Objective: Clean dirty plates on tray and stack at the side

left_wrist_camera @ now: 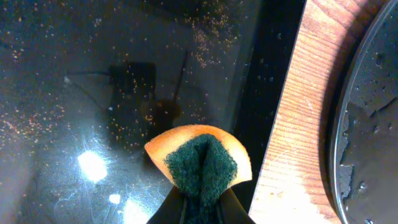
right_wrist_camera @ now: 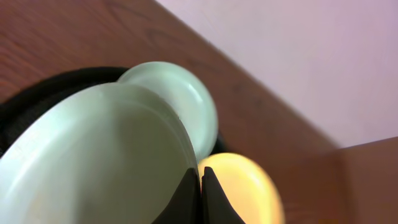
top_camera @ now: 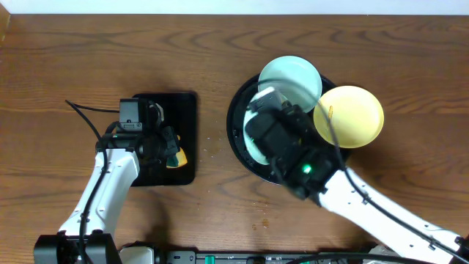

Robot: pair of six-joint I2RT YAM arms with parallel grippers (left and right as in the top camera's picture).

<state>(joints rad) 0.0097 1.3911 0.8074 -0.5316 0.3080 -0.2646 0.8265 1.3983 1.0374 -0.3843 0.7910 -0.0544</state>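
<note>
My right gripper [right_wrist_camera: 200,177] is shut on the rim of a pale blue-white plate [right_wrist_camera: 93,155], which it holds tilted over the round black tray [top_camera: 236,125]. Behind it on the tray's far side lies a second pale plate [top_camera: 291,77]. A pale yellow plate [top_camera: 349,116] rests across the tray's right rim. From overhead, the right arm hides most of the held plate [top_camera: 252,143]. My left gripper [left_wrist_camera: 200,205] is shut on a folded yellow-and-green sponge [left_wrist_camera: 200,162], just above the small rectangular black tray [left_wrist_camera: 93,93].
The rectangular tray [top_camera: 165,136] sits left of the round tray, with a strip of bare wooden table [top_camera: 212,139] between them. Fine crumbs speckle the rectangular tray and the table in front. The table's far edge meets a pale wall [right_wrist_camera: 298,56].
</note>
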